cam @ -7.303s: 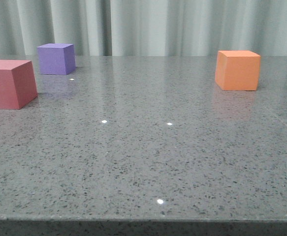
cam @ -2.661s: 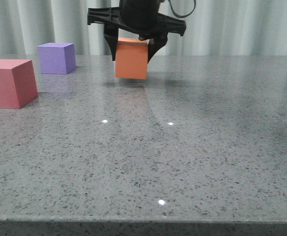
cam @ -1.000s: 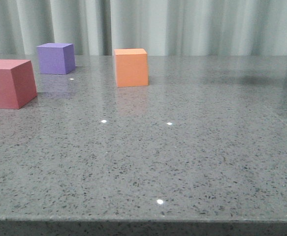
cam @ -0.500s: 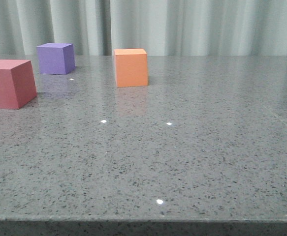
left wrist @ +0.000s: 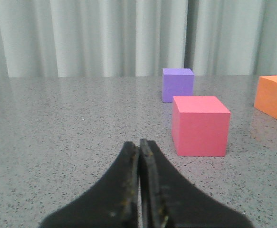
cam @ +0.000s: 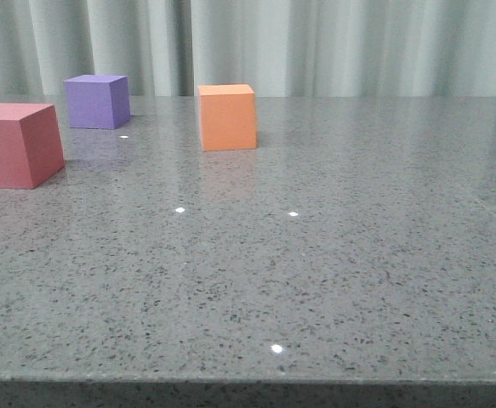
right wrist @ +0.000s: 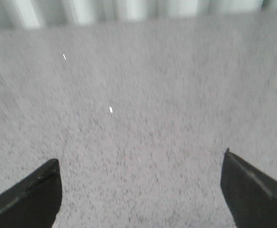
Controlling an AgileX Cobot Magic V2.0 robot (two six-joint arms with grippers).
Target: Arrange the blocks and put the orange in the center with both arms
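Note:
The orange cube (cam: 227,116) rests on the grey speckled table (cam: 333,255), toward the back and a little left of the middle. Further left at the back stands the purple cube (cam: 98,101). The red cube (cam: 16,144) is at the left edge, nearer the front. No arm shows in the front view. My left gripper (left wrist: 139,145) is shut and empty, low over the table, with the red cube (left wrist: 199,125), purple cube (left wrist: 177,84) and orange cube (left wrist: 274,96) ahead of it. Wide open, my right gripper (right wrist: 142,164) sees only bare table, blurred.
A pale pleated curtain (cam: 316,47) hangs behind the table's far edge. The table's front edge (cam: 248,378) runs across the bottom of the front view.
The right gripper carried the orange cube from the right back leftward, set it down and left the front view. Over the last second the cubes stay still.

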